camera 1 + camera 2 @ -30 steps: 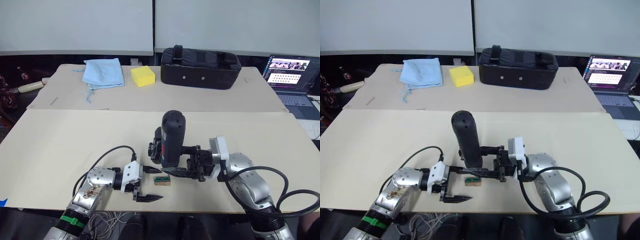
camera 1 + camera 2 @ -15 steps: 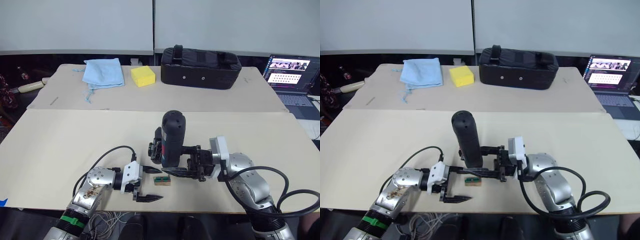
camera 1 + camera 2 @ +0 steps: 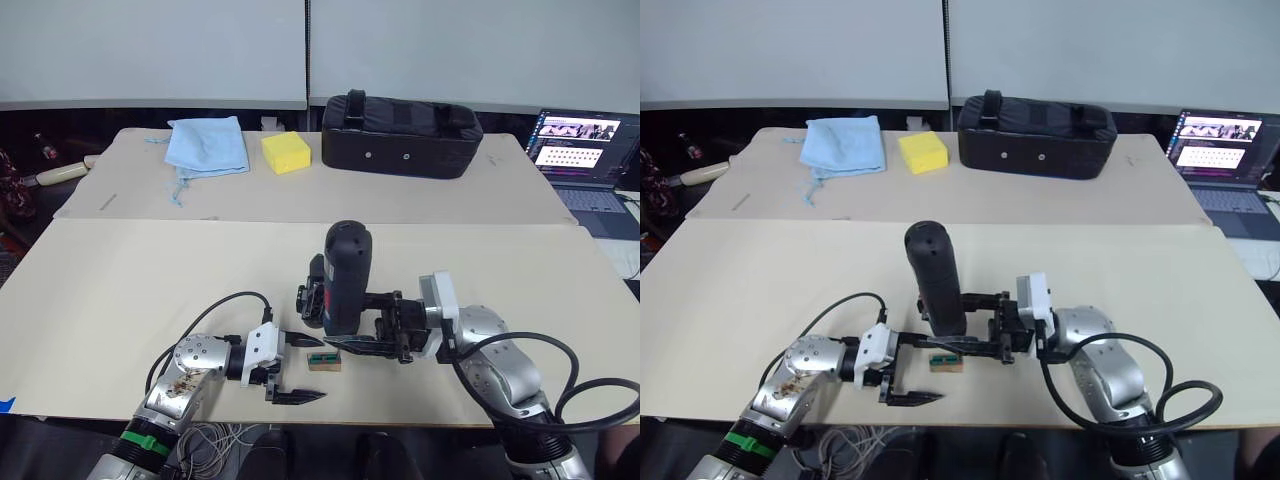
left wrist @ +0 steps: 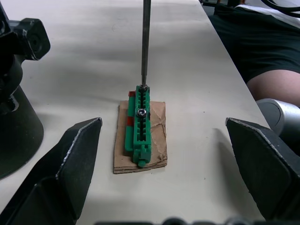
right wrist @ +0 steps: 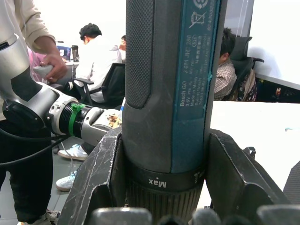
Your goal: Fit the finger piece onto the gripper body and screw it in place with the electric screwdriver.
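Note:
My right gripper (image 3: 348,322) is shut on the electric screwdriver (image 3: 346,270), which stands upright near the front of the table with its rounded end up. Its thin metal bit (image 4: 146,42) points down, the tip resting on the far end of a small green screw holder on brown card (image 4: 140,131), close to a screw head. My left gripper (image 3: 298,369) is open, one finger on each side of that holder (image 3: 324,359), touching nothing. The gripper body (image 3: 312,298) stands just behind the screwdriver, partly hidden by it. The finger piece is hidden.
At the back of the far table lie a large black padded bag (image 3: 400,135), a yellow sponge (image 3: 285,152) and a light blue cloth (image 3: 207,145). An open laptop (image 3: 583,145) sits at the far right. Seated people (image 5: 101,61) show in the right wrist view's background.

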`<state>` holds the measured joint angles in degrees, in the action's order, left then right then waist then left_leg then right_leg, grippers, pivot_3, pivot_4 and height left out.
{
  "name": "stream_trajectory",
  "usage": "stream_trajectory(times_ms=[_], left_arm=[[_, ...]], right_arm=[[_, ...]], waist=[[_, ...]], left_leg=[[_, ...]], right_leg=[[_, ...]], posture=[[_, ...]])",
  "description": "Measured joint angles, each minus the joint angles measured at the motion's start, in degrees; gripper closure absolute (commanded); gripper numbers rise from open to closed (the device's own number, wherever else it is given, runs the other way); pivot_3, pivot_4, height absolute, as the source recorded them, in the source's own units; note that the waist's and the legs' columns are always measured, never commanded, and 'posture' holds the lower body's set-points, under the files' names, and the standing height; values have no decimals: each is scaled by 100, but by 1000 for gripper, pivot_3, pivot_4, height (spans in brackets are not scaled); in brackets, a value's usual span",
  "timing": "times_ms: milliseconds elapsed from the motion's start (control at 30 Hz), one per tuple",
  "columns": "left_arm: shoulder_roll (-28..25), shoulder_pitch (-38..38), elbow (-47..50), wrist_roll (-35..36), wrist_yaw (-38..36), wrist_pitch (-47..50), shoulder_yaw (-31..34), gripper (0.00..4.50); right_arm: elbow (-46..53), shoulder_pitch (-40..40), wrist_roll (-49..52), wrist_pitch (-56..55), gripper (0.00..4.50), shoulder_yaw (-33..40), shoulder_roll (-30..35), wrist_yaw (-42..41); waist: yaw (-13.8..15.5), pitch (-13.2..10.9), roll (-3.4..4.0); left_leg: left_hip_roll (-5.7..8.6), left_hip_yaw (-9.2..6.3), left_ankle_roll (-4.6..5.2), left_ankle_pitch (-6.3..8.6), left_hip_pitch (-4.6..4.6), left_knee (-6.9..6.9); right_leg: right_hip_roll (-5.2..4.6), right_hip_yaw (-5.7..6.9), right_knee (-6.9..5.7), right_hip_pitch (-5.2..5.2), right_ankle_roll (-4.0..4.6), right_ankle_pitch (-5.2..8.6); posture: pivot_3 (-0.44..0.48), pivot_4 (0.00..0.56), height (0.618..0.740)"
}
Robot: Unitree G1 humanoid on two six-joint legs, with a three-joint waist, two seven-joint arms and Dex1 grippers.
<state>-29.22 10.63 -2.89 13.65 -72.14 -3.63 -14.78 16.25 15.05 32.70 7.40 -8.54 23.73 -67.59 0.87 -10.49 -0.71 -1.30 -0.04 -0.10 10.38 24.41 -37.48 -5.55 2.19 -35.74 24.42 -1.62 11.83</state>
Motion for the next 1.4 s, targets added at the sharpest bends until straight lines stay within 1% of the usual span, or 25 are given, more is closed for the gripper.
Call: stream_trajectory(times_ms=[667,967,1400], left_arm=[[0,-1,-1,0,2,21,0,0],[0,-20,2,9,8,17,11,0],[-8,-72,34,43,41,35,36,0]], right_arm=[[2,-30,24,77,2572,-1,36,-11],[2,-29,-4,70,2572,-41,-82,27],[2,-29,-75,39,2572,-92,-85,12]], waist=[[2,0,0],[1,0,0],[-2,0,0]], left_leg=[[0,2,2,-1,-3,9],[0,2,2,-2,-4,12],[-1,3,3,-2,-9,22]], right_leg=[[0,0,3,-1,0,0],[1,0,4,-1,0,0],[2,0,5,0,4,2]], posture=[[0,150,740],[0,150,740],[0,150,740]])
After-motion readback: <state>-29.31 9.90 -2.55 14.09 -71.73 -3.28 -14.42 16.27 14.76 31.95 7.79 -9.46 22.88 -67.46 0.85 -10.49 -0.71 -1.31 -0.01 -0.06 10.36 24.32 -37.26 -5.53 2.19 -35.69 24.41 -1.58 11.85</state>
